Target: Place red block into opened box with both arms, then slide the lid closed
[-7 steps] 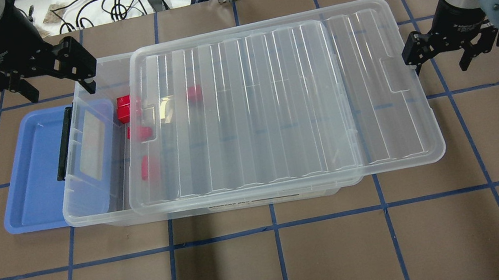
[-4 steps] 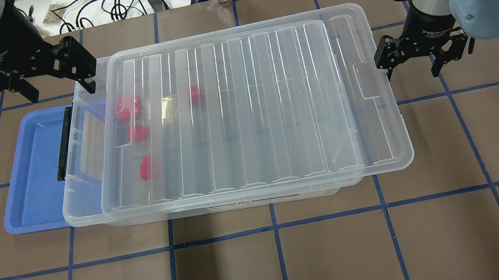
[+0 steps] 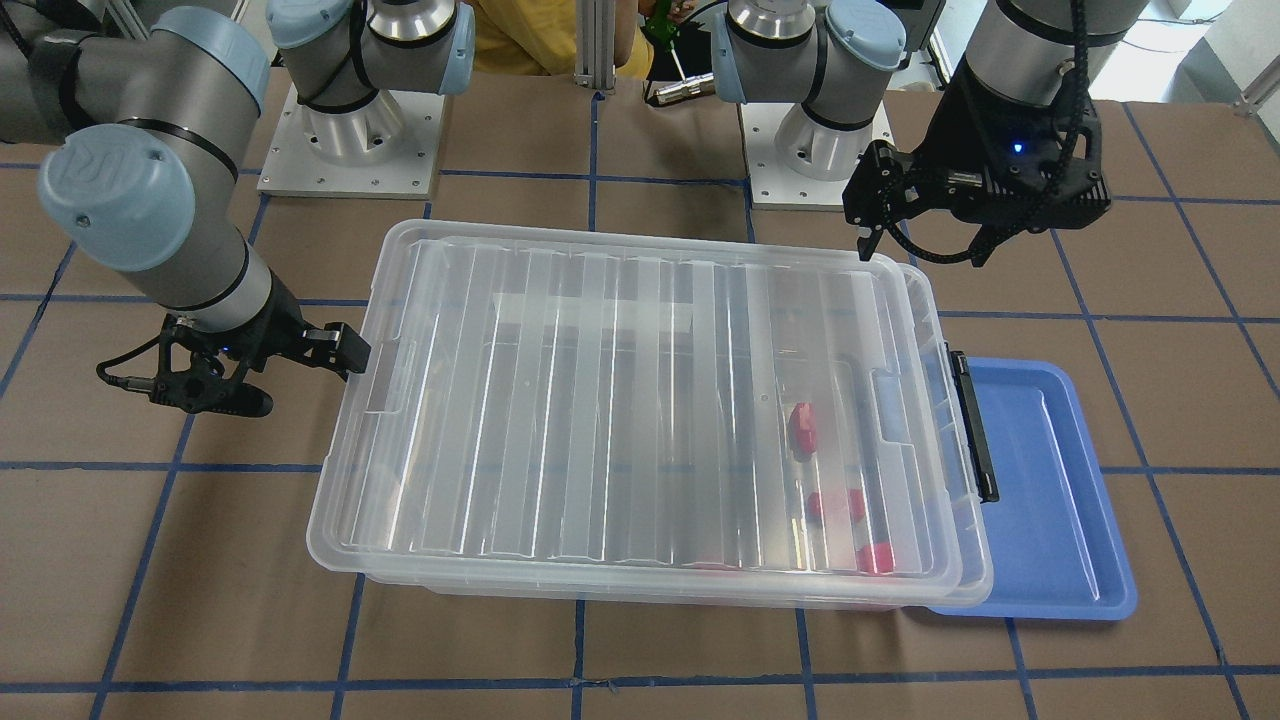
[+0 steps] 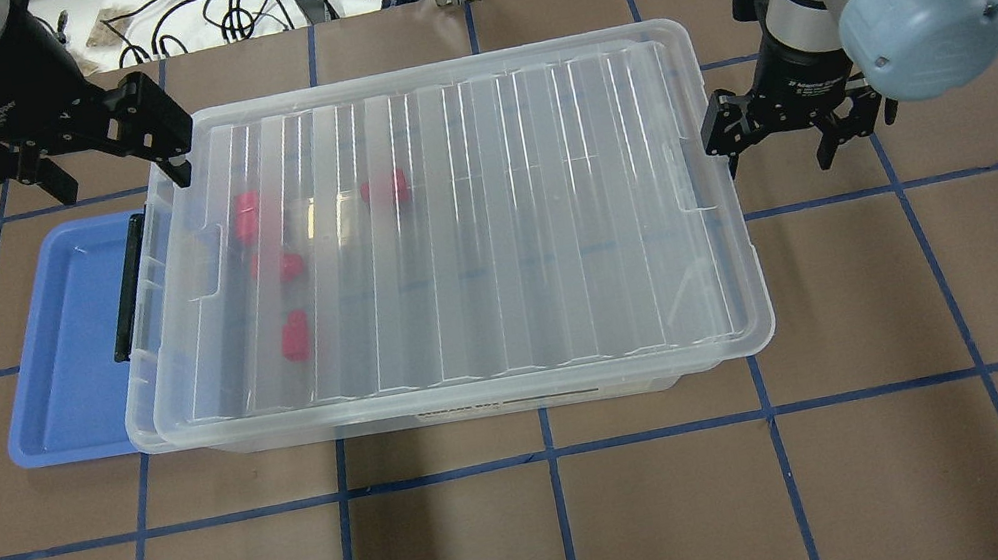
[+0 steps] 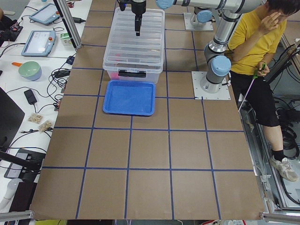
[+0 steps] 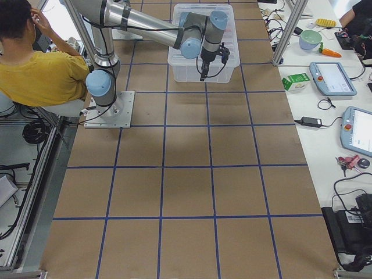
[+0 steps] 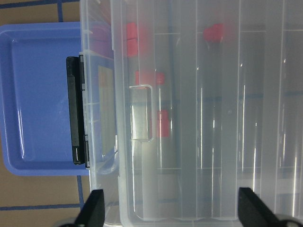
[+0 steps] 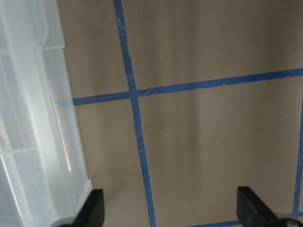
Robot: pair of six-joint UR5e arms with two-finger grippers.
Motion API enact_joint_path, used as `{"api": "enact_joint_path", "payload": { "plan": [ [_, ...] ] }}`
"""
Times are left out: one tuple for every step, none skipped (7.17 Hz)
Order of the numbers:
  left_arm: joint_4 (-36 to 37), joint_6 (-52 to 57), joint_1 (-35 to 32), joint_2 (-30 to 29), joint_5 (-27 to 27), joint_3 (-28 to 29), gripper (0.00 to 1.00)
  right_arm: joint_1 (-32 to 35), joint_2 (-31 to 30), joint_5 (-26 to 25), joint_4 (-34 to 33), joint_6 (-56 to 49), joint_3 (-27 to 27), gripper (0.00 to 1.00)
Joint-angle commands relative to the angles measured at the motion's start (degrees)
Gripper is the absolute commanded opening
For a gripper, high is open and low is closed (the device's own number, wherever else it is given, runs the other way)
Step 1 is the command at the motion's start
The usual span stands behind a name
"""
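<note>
From above, the lid [image 4: 469,224] has slid a good way toward the latch [image 4: 128,291] end in the last second. The right gripper [image 4: 776,150], jaws spread and empty, has followed its trailing edge in. The left gripper [image 4: 116,172] hangs splayed wide at the far corner, holding nothing, just where it was. Several red pieces, the red block [image 4: 294,337] among them, sit inside the box [image 4: 303,439] under the lid.

Across the table, only a narrow strip of box shows beside the blue tray [image 3: 1040,480]. Nearly shut!

On the left wrist camera, the lid's edge lies just short of the box rim.

On the right wrist camera, that trailing edge sits beside one jaw. Contact looks likely, though I can't be sure. One last short push should finish it.
</note>
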Motion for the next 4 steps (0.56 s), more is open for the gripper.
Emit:
{"api": "enact_joint_path", "payload": {
  "plan": [
    [0.0,0.0,0.0,0.0,0.0,0.0,1.0,0.6,0.0,0.1,0.1,0.1,0.0,1.0],
    [0.0,0.0,0.0,-0.1,0.0,0.0,1.0,0.6,0.0,0.1,0.1,0.1,0.0,1.0],
    [0.0,0.0,0.0,0.0,0.0,0.0,1.0,0.6,0.0,0.0,0.1,0.1,0.0,1.0],
    [0.0,0.0,-0.1,0.0,0.1,-0.2,1.0,0.6,-0.2,0.1,0.1,0.1,0.0,1.0]
  ]
}}
